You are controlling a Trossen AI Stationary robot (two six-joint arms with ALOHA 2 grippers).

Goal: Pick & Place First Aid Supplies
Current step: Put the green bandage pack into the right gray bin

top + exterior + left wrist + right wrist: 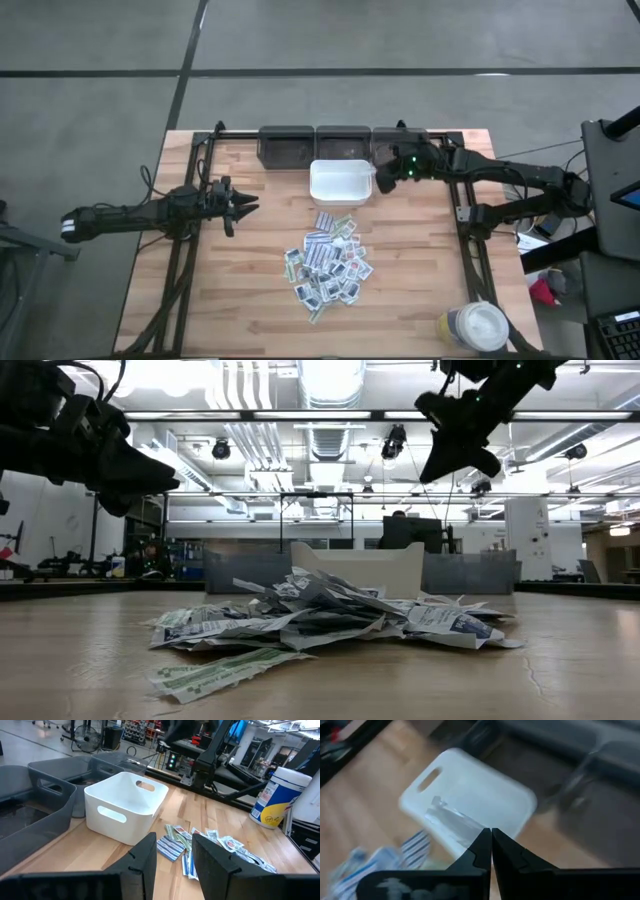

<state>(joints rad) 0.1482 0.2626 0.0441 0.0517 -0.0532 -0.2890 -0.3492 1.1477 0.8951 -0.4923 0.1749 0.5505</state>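
Flat crinkled packets (pixel 329 262), seemingly paper, heaped

Matt wooden table (pixel 250 290), smooth white plastic tray (pixel 341 183), crinkled glossy packets (pixel 328 262)

Quick count from the top-down view: two arms, so two grippers, the left gripper (pixel 243 205) at middle left and the right gripper (pixel 383 176) just right of upper center. One white tray (pixel 341 183) near upper center. Three dark grey bins (pixel 343 143) in a row along the top edge of the table. One white-lidded jar (pixel 474 326) at lower right. The first aid packets (pixel 328 264) sit in a single pile at center, too overlapped to count exactly, easily a couple dozen.
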